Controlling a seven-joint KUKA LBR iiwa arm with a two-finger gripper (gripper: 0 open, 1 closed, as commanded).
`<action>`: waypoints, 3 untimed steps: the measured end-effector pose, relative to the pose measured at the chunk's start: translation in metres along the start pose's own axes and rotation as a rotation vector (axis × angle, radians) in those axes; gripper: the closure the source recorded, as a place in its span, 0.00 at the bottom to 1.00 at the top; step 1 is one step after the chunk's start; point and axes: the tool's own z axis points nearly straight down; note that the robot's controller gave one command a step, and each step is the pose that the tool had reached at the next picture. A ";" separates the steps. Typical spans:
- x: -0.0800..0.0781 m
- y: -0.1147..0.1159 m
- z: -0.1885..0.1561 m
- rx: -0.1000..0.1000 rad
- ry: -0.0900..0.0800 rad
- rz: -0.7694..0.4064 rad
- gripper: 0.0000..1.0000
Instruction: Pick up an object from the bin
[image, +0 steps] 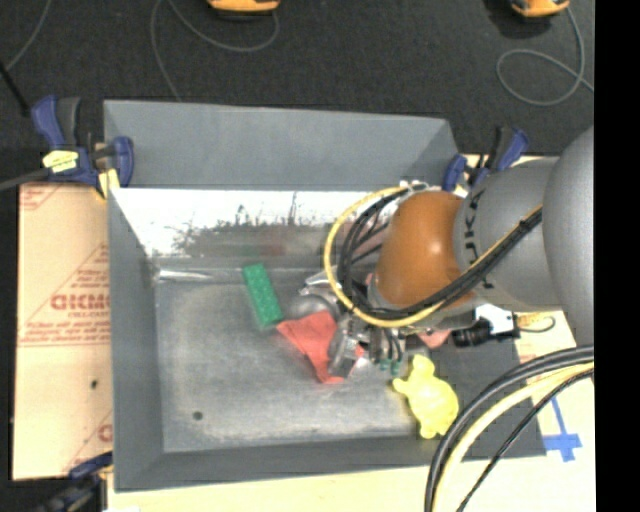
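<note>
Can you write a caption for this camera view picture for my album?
Robot gripper low over a red piece, between a green block and a yellow toy, in a grey bin.

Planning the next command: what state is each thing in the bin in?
gripper: low, at the red piece
red piece: lying flat, right end under the gripper
green block: lying flat, clear of the gripper
yellow toy: lying loose by the right wall

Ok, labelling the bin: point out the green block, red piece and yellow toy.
green block (262, 296): camera view, top face.
red piece (308, 335): camera view, flat middle.
yellow toy (432, 403): camera view, its body.
</note>
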 end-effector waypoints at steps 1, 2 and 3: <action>0.000 0.000 0.000 0.000 0.000 0.000 1.00; -0.019 0.002 -0.042 0.000 0.002 -0.035 1.00; -0.060 0.001 -0.092 0.000 -0.004 -0.147 1.00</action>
